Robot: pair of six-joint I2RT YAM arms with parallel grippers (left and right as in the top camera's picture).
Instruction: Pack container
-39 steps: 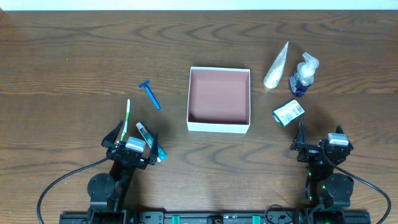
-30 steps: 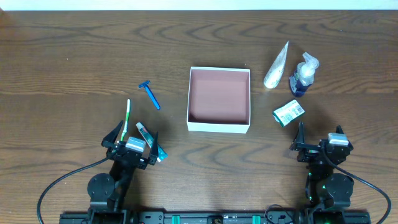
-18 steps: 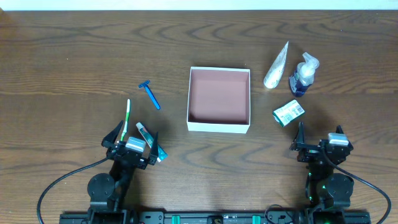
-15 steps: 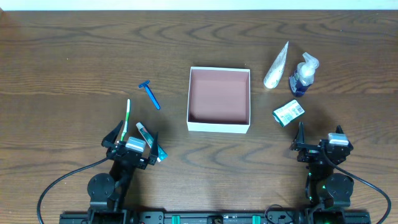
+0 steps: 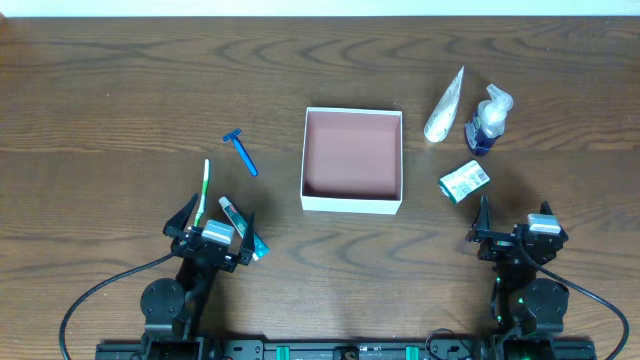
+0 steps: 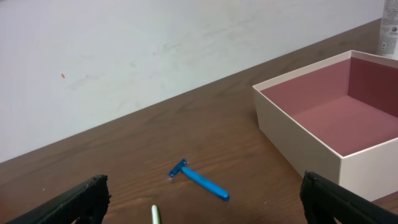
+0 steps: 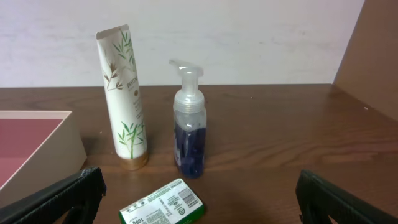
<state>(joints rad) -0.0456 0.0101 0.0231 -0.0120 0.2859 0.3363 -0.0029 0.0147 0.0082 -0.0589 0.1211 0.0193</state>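
Unchanged since the earlier frames: no shift of either arm or of any item. At the middle of the table (image 5: pixel 120 90), the container (image 5: pixel 352 155), open top up, nothing inside. At near left, the left gripper (image 5: pixel 214 220), jaws spread wide, holding nothing. At near right, the right gripper (image 5: pixel 514 222), likewise wide and bare.

Judged to be the very start of packing, first pick not yet made. Closest on the right, a green-and-white packet (image 5: pixel 464 182), lying just ahead of the open jaws. Next move likely calls for reaching forward and down, closing across its narrow sides, then lifting over the container's right wall.

Farther off on the right, upright and close together, a bamboo-print tube (image 5: pixel 444 105) and a blue pump bottle (image 5: pixel 486 120), probably easy to topple. On the left, a toothbrush (image 5: pixel 204 190) and a small tube (image 5: pixel 240 227) close by the left gripper, plus a blue razor (image 5: pixel 240 153) farther off, flat and likely awkward to grip. No obstacle between packet and container.
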